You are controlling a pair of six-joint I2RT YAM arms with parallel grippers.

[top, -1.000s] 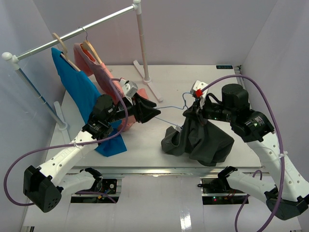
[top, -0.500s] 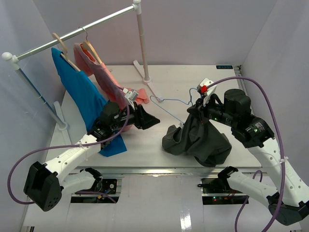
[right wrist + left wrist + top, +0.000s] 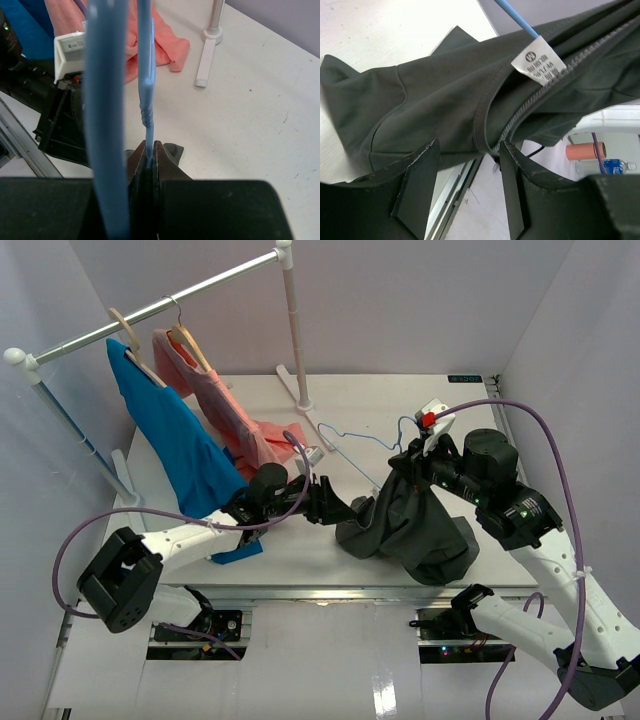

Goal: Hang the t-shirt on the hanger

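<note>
Three garments: one charcoal t-shirt (image 3: 420,530), one blue garment (image 3: 170,440), one salmon-pink garment (image 3: 225,405). Three hangers: one light-blue wire hanger (image 3: 146,90), two wooden hangers (image 3: 190,347). One clothes rail (image 3: 160,308); two robot arms (image 3: 520,510).

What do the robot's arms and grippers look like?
The left arm and right arm have white links, black joints and a purple cable each. The left gripper and right gripper have black angular fingers; a red tab marks the right wrist.
</note>
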